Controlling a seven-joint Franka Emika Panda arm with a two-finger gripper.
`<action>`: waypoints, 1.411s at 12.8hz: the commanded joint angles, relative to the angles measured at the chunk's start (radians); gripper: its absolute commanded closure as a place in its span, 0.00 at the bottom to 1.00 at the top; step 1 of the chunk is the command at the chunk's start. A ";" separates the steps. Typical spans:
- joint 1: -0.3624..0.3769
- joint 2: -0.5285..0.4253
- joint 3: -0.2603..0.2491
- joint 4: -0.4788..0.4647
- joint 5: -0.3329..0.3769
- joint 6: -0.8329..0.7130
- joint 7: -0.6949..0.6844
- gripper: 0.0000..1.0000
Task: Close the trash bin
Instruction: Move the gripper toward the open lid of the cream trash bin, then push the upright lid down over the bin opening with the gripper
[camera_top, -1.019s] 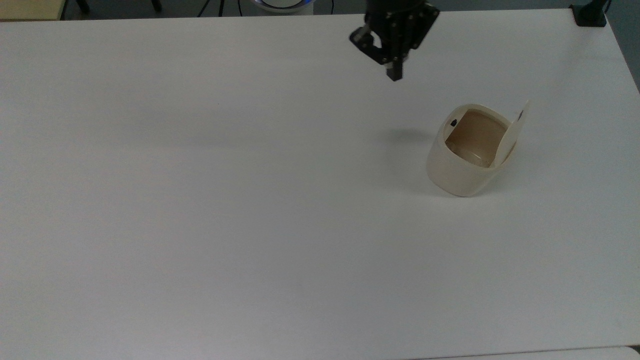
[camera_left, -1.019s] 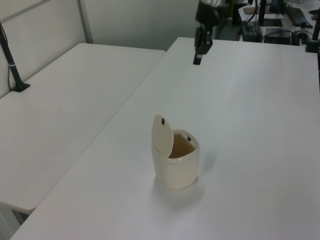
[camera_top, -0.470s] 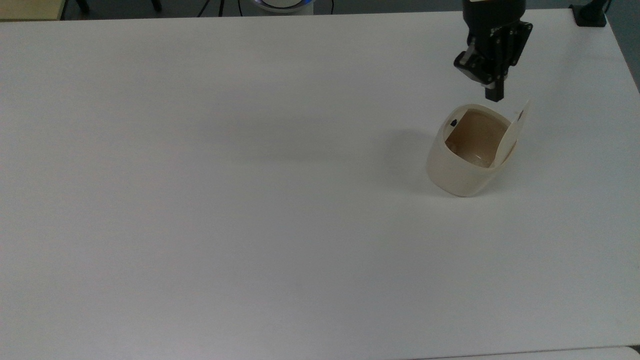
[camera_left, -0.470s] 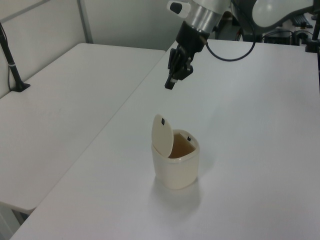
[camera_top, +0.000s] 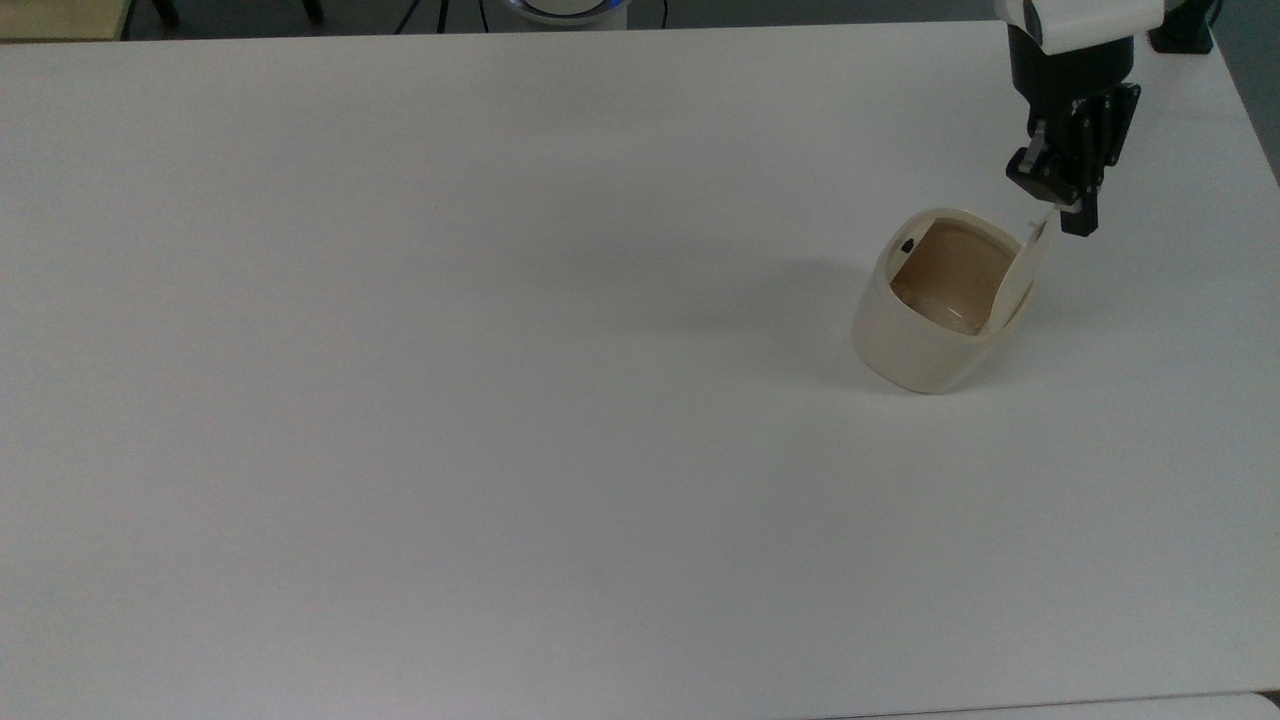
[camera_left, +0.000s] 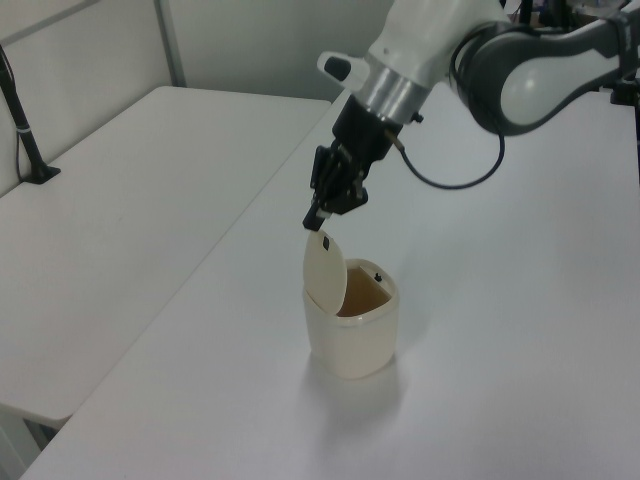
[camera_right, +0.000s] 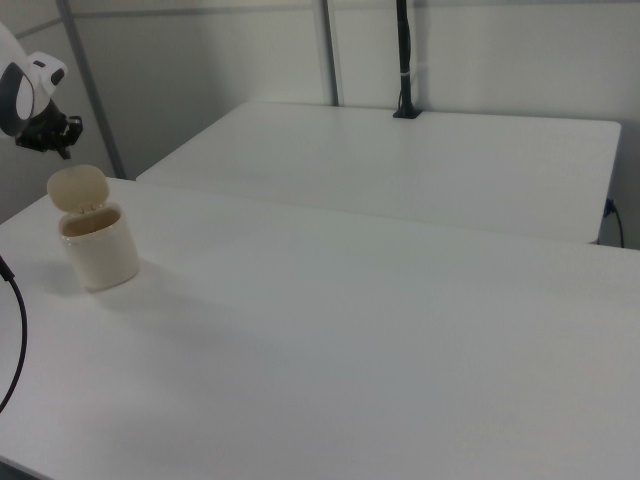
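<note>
The black two-finger end effector (camera_top: 1076, 222) of the white arm (camera_left: 520, 70) hangs at the top edge of the raised lid (camera_top: 1022, 272) of the small cream-white plastic trash bin (camera_top: 925, 335); its fingers appear pressed together with nothing between them. In the left view the end effector (camera_left: 312, 222) sits just above the lid (camera_left: 325, 270), near touching it, though contact cannot be confirmed. In the right view the end effector (camera_right: 62, 150) is just above and to the right view's left of the lid (camera_right: 78, 187).

The flat, rounded lid stands nearly upright on its hinge, with a small black tab near its top, so the bin is open and its tan-brown interior is exposed. A second small black mark sits on the bin's rim opposite the hinge.

The bin (camera_left: 352, 335) stands upright on the white table (camera_top: 450, 400), toward the top view's right edge. A second white table (camera_left: 110, 230) stands alongside, on the lid's side of the bin in the left view, with a black post (camera_left: 22, 125) clamped to it.
</note>
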 joint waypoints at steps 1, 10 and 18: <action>0.025 0.032 -0.017 0.013 -0.008 0.033 -0.024 1.00; 0.001 0.010 -0.027 0.025 -0.111 -0.192 -0.140 1.00; -0.016 0.021 -0.026 -0.008 -0.109 -0.343 -0.287 0.99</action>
